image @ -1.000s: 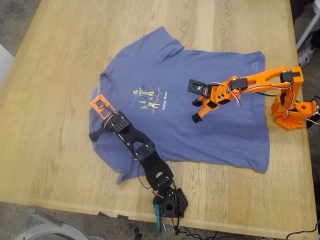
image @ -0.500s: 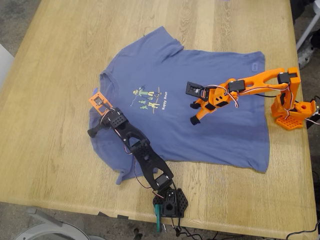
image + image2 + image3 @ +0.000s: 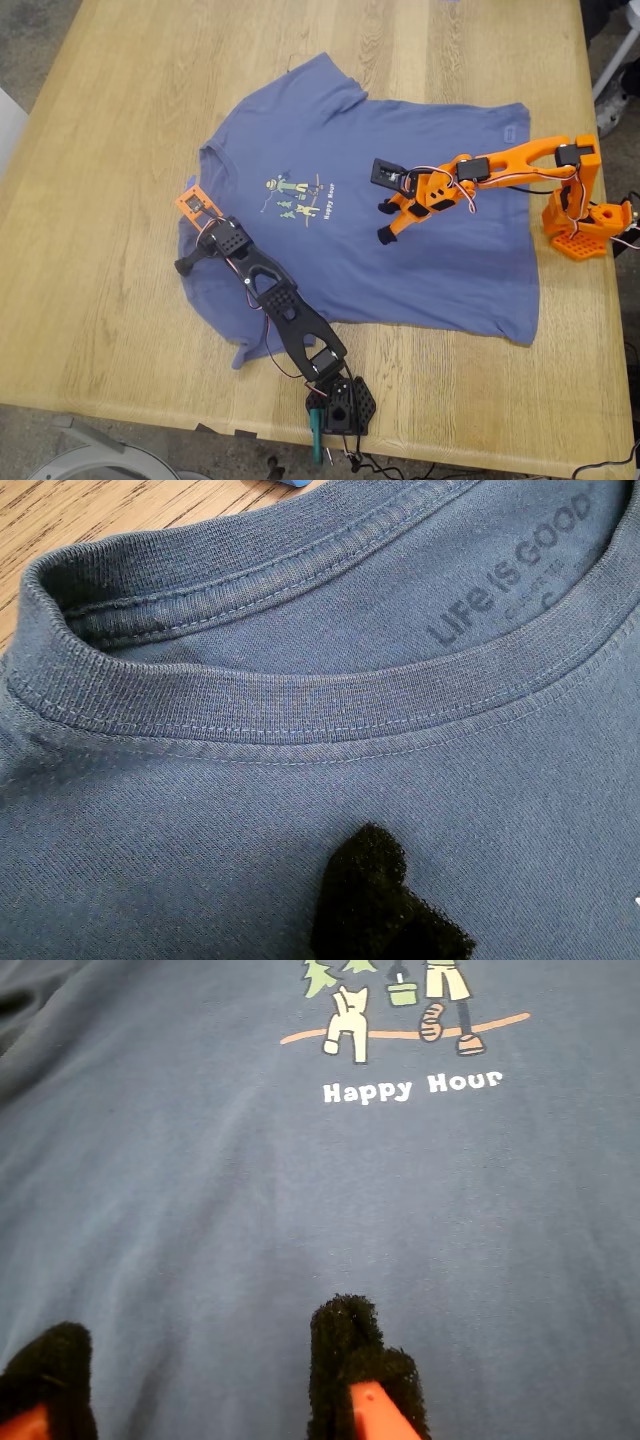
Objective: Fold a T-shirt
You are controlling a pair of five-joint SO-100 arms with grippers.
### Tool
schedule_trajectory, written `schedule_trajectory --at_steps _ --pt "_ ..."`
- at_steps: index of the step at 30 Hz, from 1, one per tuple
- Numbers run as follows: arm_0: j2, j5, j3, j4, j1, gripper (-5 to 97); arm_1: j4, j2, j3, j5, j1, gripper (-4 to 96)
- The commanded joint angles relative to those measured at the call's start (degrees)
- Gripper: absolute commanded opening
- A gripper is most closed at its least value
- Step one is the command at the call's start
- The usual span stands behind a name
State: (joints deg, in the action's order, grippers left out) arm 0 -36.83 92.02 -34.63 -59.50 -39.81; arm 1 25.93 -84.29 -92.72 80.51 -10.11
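The T-shirt (image 3: pixel 370 200) lies flat mid-counter — my first gripper (image 3: pixel 186 265) has crept to the collar, fingers unreadable; my second gripper (image 3: pixel 190 1380), fingers spread, edges toward the print. Folding unstarted.

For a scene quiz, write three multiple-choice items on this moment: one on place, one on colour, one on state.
1. My first gripper is by the T-shirt's: A collar, B hem, C sleeve.
2. The arm of my second gripper is: A black, B orange, C white.
3. The T-shirt is: A folded in half, B bunched up, C spread flat on the table.

A: the first wrist view shows the ribbed collar.
B: orange shows behind its fingertips.
C: the exterior view shows it laid out, no fold.
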Motion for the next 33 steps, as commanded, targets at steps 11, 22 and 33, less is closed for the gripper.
schedule_trajectory --at_steps 11,22,33 --pt "25.93 3.60 45.97 -21.09 0.44 61 -0.97 -0.79 3.43 -0.62 -0.70 28.8" --pt "31.99 8.35 54.05 -24.70 1.58 46 -0.97 -0.62 2.55 -1.05 -0.79 27.6" --pt "34.01 13.89 54.05 -24.70 3.96 23 0.00 -2.02 -0.44 -1.76 -1.32 25.2"
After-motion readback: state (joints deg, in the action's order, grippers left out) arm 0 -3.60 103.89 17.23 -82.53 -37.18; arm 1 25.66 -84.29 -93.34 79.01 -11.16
